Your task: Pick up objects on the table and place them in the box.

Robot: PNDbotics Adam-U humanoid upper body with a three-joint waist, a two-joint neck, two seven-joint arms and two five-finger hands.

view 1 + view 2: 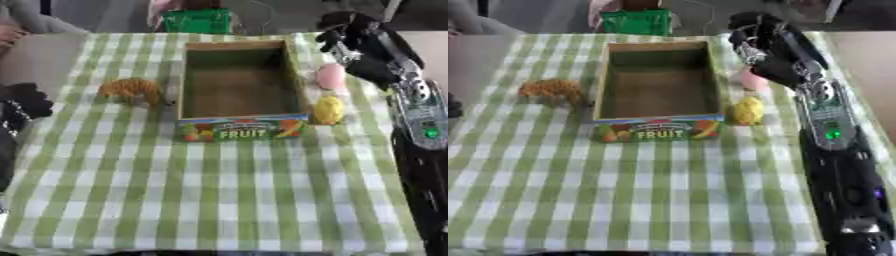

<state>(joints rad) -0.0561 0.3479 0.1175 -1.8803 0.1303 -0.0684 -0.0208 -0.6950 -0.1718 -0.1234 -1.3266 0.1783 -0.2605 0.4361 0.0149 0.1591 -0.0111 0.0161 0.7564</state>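
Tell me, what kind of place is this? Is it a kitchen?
Probably not a kitchen. It looks like an indoor test room set up for robot practice: a table with a green checked cloth, a cardboard box marked FRUIT, toy-like food beside it, and a green basket on the floor behind.
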